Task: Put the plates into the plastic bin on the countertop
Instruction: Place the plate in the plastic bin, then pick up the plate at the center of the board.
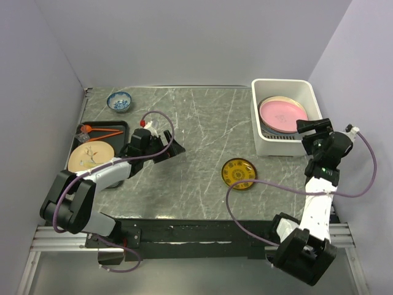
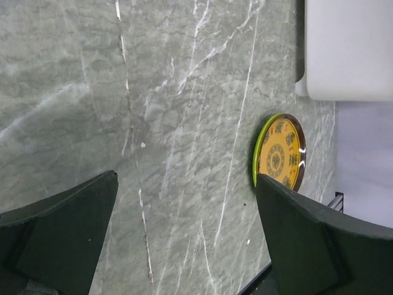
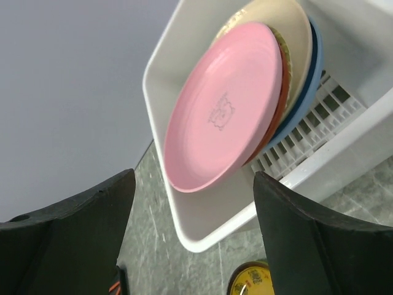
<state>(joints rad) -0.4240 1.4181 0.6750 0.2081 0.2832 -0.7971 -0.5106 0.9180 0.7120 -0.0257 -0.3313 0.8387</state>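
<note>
Grey countertop [image 1: 202, 123]; pink plate [image 1: 282, 112] lies topmost in bin [image 1: 282, 82]; left claw [image 2: 184, 203], right claw [image 3: 193, 203] apart.

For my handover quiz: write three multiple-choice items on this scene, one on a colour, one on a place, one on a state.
1. The top plate in the plastic bin is: A green; B pink; C white.
2. The small yellow plate lies: A in the bin; B on the tray; C on the countertop.
3. The right arm's fingers are: A open, empty; B shut on a plate; C out of view.
Answers: B, its pink face shows in two views; C, bare marble surrounds it; A, a wide gap holds nothing.
</note>
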